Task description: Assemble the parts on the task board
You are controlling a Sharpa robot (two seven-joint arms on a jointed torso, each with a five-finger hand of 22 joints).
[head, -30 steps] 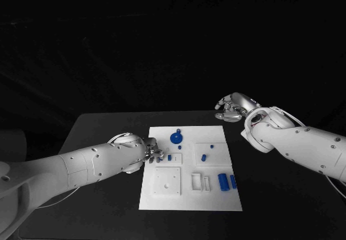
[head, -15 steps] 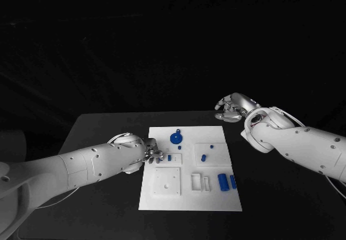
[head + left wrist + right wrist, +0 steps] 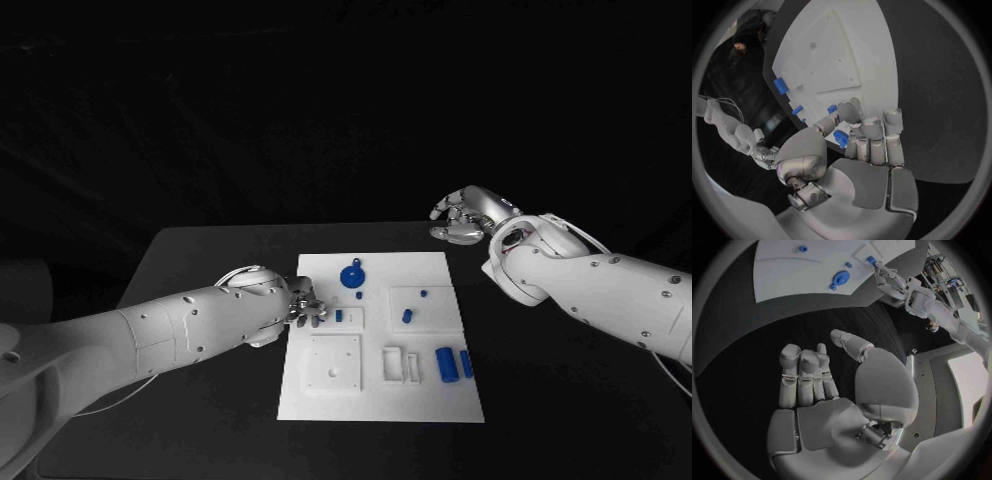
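One white board (image 3: pixel 381 400) lies mid-desk (image 3: pixel 202 260) carrying about seven blue parts. Left hand (image 3: pixel 856 145) pinches one part (image 3: pixel 841 138) at the board's left edge; right hand (image 3: pixel 826 385) is empty, fingers apart.

White board (image 3: pixel 378 400) lies flat mid-table. Blue round part (image 3: pixel 352 275) near its far edge; two upright blue blocks (image 3: pixel 454 364) at its right side; small blue pieces (image 3: pixel 408 316) between.

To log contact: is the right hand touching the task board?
No, the right hand hangs past the far right corner of the task board, apart from it.
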